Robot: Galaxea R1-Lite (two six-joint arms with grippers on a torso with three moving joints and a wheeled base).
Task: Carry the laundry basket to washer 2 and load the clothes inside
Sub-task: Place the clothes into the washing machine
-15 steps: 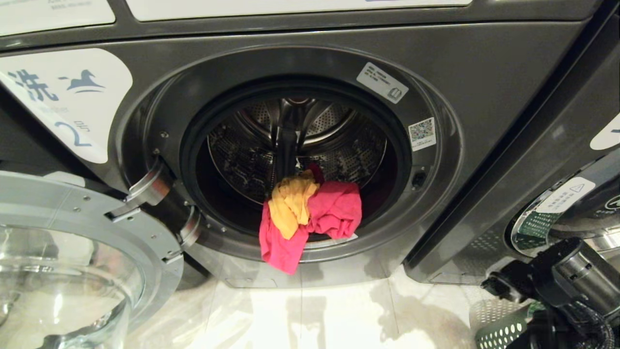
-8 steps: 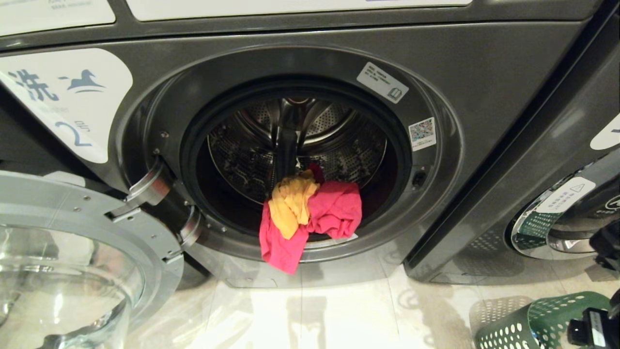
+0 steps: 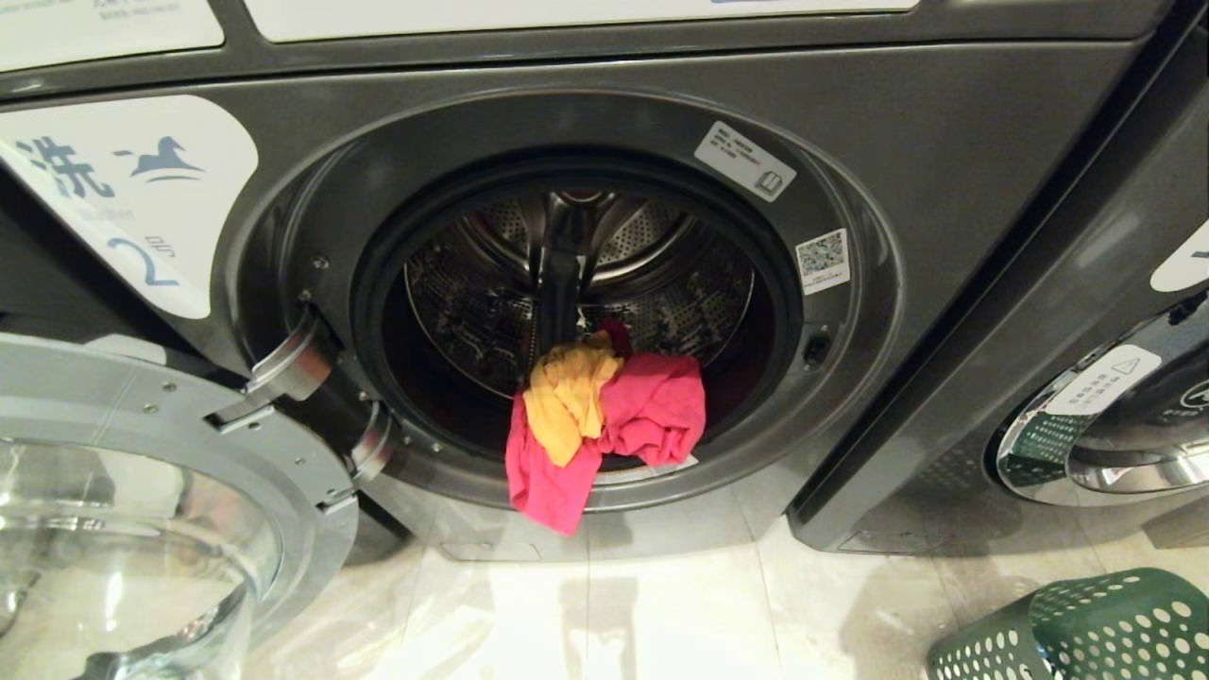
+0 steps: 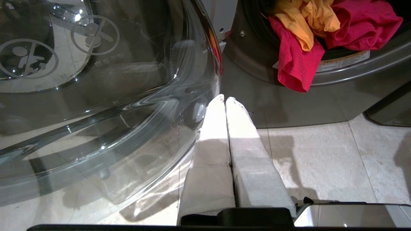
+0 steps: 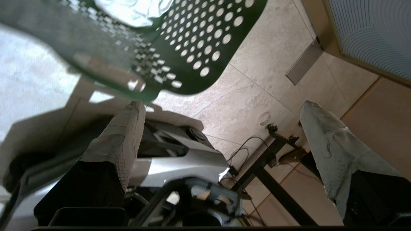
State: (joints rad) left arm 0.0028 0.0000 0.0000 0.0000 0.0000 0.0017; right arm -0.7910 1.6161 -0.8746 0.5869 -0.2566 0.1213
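Partly inside washer 2 (image 3: 567, 312): clothes (image 3: 604, 416)

Glossy pale beige stone floor tiles (image 3: 661, 614) mirror the overhead light (soft patches), beside another dark grey front-loading washing machine (image 3: 1086, 312) on the right.

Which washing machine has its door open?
The dark grey washer marked with a blue 2: its glass door is swung wide and clothes hang from its drum. The grey washer beside it is shut.
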